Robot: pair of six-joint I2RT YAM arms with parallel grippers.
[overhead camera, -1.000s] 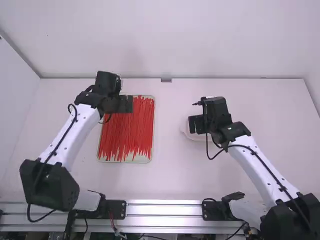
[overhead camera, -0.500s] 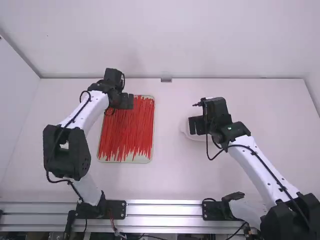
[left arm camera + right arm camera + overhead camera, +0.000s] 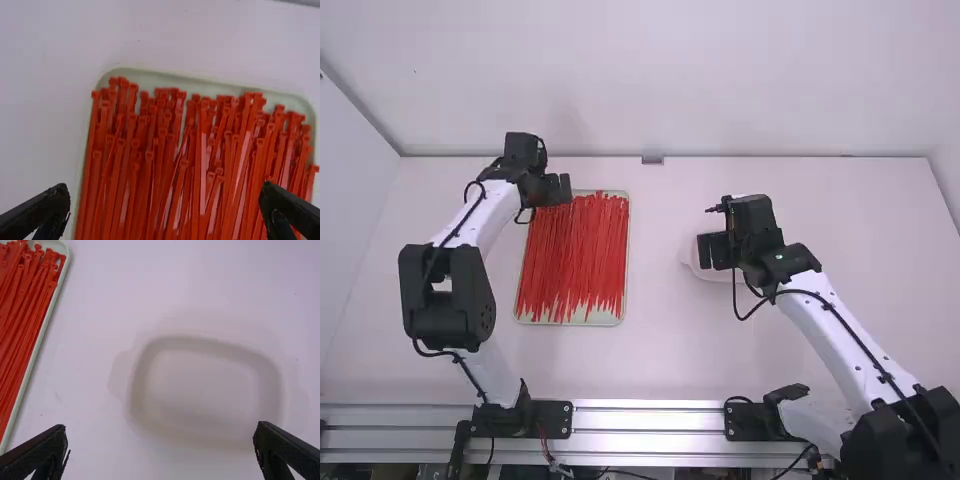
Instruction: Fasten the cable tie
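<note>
Several red cable ties lie in a pale tray left of the table's middle; in the left wrist view the ties have their heads toward the tray's rounded far rim. My left gripper hovers at the tray's far left corner, open, its fingertips wide apart with nothing between them. My right gripper hangs open over a white dish, its fingertips spread and holding nothing.
The white dish sits right of the tray, partly under the right gripper. The tray's edge with ties shows in the right wrist view. White walls bound the table at the back and left.
The left arm has folded back toward the left; its gripper moved from over the tray's far end to the tray's far left corner. The right arm has not moved.
</note>
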